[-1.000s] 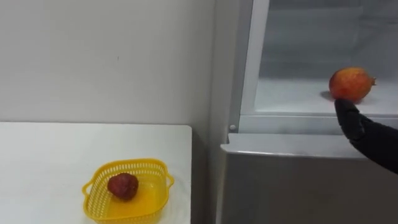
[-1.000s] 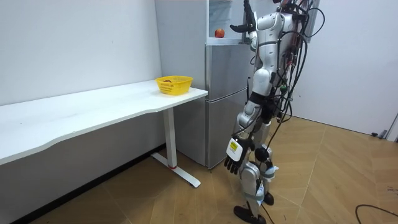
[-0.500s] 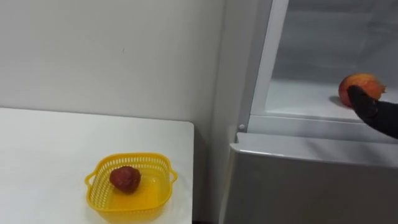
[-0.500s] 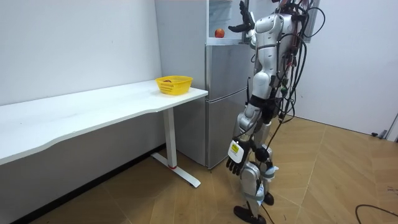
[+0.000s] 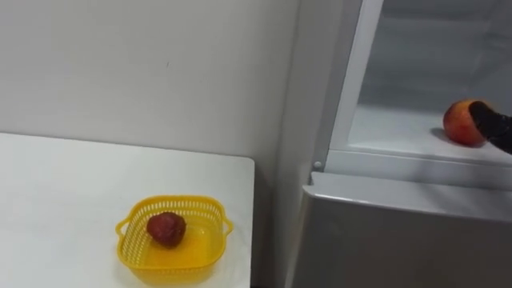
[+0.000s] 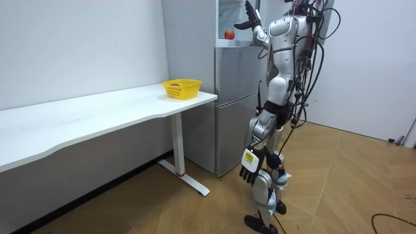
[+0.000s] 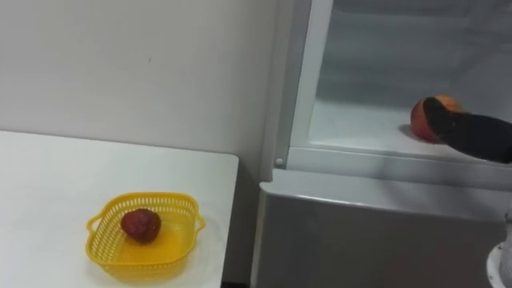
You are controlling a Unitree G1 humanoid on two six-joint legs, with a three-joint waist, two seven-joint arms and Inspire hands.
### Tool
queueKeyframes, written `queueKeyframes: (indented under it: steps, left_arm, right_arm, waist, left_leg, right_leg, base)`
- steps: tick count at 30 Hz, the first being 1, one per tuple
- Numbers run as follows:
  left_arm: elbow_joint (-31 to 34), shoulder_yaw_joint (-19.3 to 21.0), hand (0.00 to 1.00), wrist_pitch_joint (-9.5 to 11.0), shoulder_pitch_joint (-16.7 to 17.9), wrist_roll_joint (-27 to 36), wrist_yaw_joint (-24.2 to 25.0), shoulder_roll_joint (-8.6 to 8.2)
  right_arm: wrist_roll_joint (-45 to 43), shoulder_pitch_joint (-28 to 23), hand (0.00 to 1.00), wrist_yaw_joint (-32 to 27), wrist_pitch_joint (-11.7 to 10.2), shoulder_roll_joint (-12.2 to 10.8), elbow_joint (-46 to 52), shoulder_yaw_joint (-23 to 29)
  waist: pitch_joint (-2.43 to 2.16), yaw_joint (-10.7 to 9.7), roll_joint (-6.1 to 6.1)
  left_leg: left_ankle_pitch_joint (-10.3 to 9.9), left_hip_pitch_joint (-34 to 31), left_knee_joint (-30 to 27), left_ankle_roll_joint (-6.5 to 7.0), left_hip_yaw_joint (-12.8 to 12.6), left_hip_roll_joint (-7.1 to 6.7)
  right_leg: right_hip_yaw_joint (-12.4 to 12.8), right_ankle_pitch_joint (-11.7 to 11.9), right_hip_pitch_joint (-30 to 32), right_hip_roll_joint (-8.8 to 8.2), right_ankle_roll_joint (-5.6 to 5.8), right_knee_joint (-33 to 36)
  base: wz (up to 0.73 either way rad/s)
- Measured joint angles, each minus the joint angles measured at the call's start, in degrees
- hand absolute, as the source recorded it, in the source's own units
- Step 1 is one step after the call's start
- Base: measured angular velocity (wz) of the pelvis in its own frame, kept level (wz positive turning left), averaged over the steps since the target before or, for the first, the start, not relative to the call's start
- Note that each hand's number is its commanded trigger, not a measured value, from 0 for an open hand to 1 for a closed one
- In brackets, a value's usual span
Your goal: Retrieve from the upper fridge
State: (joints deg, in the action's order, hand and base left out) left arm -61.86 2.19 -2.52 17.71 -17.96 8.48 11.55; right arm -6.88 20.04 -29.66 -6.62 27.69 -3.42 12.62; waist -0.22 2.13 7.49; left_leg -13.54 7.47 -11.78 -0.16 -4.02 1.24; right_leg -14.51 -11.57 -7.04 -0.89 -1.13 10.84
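A round red-orange fruit [image 5: 458, 122] lies on the white shelf [image 5: 392, 138] of the open upper fridge compartment. My right hand [image 5: 496, 128] comes in from the right at shelf height, its dark fingers straight and their tips in front of the fruit, not touching it. The room view has that hand [image 6: 250, 18] raised into the compartment with fingers spread, next to the fruit [image 6: 229, 34]. My left hand [image 6: 248, 174] hangs open by my thigh. I stand upright, right in front of the fridge.
A yellow plastic basket [image 5: 174, 201] holding a dark red fruit [image 5: 166, 228] sits near the right end of the white table [image 5: 64, 200], left of the fridge. The closed lower fridge door [image 5: 400, 240] is below the shelf. A white wall runs behind.
My right hand has risen from below the fruit but is still in front of it. The eye view has shifted slightly; the fruit has stayed on the shelf.
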Motion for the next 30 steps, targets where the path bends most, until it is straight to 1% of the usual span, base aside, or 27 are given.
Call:
queueKeyframes:
  steps: [3,6,7,8,11,12,15,17,19,20,22,23,27,30]
  left_arm:
    - [0.0,0.0,0.00,-0.5,0.3,-0.1,-0.1,0.40]
    - [0.0,0.0,0.00,-1.0,0.3,-0.1,-0.2,0.46]
    - [0.0,0.0,0.00,-1.0,0.4,0.0,-0.2,0.46]
    - [0.0,0.0,0.00,-1.0,0.3,0.0,-0.2,0.46]
    - [0.0,0.0,0.00,-1.1,0.2,0.3,-0.2,0.46]
    - [0.0,0.0,0.00,-1.2,0.3,0.3,-0.2,0.46]
    - [0.1,0.2,0.00,-1.3,0.3,0.2,-0.2,0.46]
    - [0.4,0.8,0.00,-1.3,0.3,-0.2,-0.2,0.43]
    - [1.1,1.3,0.00,-1.3,0.3,-0.3,-0.3,0.57]
    - [1.3,1.3,0.00,-1.3,0.3,-0.3,-0.4,0.57]
    - [1.8,1.3,0.00,-1.3,0.3,-0.2,-0.4,0.56]
    - [1.8,1.3,0.00,-1.3,0.4,-0.2,-0.4,0.56]
    - [2.2,1.3,0.00,-1.3,0.8,-0.2,-0.4,0.55]
    - [2.2,1.6,0.00,-1.2,0.8,-0.2,-0.5,0.54]
  right_arm:
    - [1.3,1.5,0.00,0.0,0.4,0.1,-2.0,0.0]
    - [2.4,2.3,0.00,0.3,0.6,0.7,-3.2,0.0]
    - [2.4,2.3,0.00,0.4,0.6,0.7,-3.2,0.0]
    - [2.4,2.3,0.00,0.4,0.6,0.7,-3.3,0.0]
    - [3.7,2.4,0.00,1.2,0.6,0.7,-4.5,-0.1]
    - [4.5,2.4,0.00,1.7,1.3,0.7,-5.1,-0.1]
    - [6.2,2.4,0.00,3.2,3.0,0.7,-5.9,0.0]
    - [7.3,2.4,0.00,4.2,3.0,0.9,-6.5,0.0]
    - [9.3,2.4,0.00,5.7,3.1,1.2,-8.6,-0.1]
    - [9.4,2.4,0.00,6.2,3.1,1.2,-9.2,-0.1]
    - [9.6,2.4,0.00,8.0,4.1,1.2,-10.0,-0.1]
    - [9.6,2.4,0.00,8.3,4.2,1.2,-10.2,-0.1]
    - [9.6,2.5,0.00,9.9,4.2,1.5,-11.5,-0.1]
    - [9.5,2.8,0.00,10.6,4.2,2.4,-13.2,-0.1]
  waist:
    - [0.02,0.0,-0.04]
    - [0.11,0.0,-0.31]
    - [0.24,0.0,-0.52]
    - [0.24,-0.1,-0.52]
    - [0.49,-0.1,-0.88]
    - [0.51,-0.1,-0.97]
    - [0.45,-0.1,-1.03]
    - [0.40,-0.1,-0.95]
    - [0.22,-0.1,-0.66]
    - [0.19,-0.1,-0.63]
    - [0.19,0.0,-0.61]
    - [0.19,0.0,-0.61]
    - [0.23,-0.1,-0.62]
    - [0.23,-0.1,-0.62]
  left_leg:
    - [0.0,0.1,-0.1,0.00,0.1,-0.01]
    - [0.0,0.1,0.0,0.00,0.1,0.01]
    - [0.0,0.1,0.0,0.00,0.1,0.01]
    - [0.0,0.1,0.0,0.00,0.1,0.02]
    - [0.0,0.1,0.0,0.00,0.1,0.03]
    - [0.0,0.1,0.1,0.00,0.1,0.02]
    - [0.0,-0.3,0.1,0.00,0.1,0.03]
    - [0.0,-0.7,0.0,0.00,0.2,0.03]
    - [0.0,-0.7,0.0,0.00,0.4,0.02]
    - [0.0,-0.7,0.1,0.00,0.4,0.02]
    - [0.0,-0.7,0.1,0.00,0.5,0.02]
    - [0.0,-0.7,0.1,0.00,0.6,0.03]
    - [0.0,-0.5,0.1,-0.01,0.9,0.03]
    - [0.0,-0.8,0.0,-0.01,0.9,-0.01]
  right_leg:
    - [-0.1,0.0,-0.3,0.02,-0.01,-0.1]
    - [-0.1,0.0,-0.3,0.04,-0.02,0.0]
    - [-0.1,0.0,-0.3,0.04,-0.02,0.0]
    - [-0.1,0.0,-0.3,0.04,-0.02,0.0]
    - [0.0,0.0,-0.3,0.06,-0.02,0.0]
    - [0.0,0.0,-0.2,0.07,-0.02,-0.1]
    - [-0.1,0.0,0.1,0.07,-0.02,0.0]
    - [-0.2,0.0,0.2,0.05,-0.03,0.0]
    - [-0.6,0.0,0.2,0.00,-0.03,0.0]
    - [-0.6,0.0,0.2,0.00,-0.03,0.0]
    - [-0.8,0.0,0.1,-0.04,-0.03,0.0]
    - [-0.9,0.0,0.1,-0.05,-0.03,0.0]
    - [-1.4,0.0,0.1,-0.11,-0.03,0.0]
    - [-1.4,0.0,0.3,-0.14,-0.03,0.0]
  base:
    - [0.04]
    - [0.00]
    - [0.00]
    - [0.00]
    - [0.00]
    - [0.00]
    - [0.00]
    - [0.02]
    - [0.06]
    - [0.00]
    - [0.02]
    - [0.05]
    - [0.03]
    - [0.00]
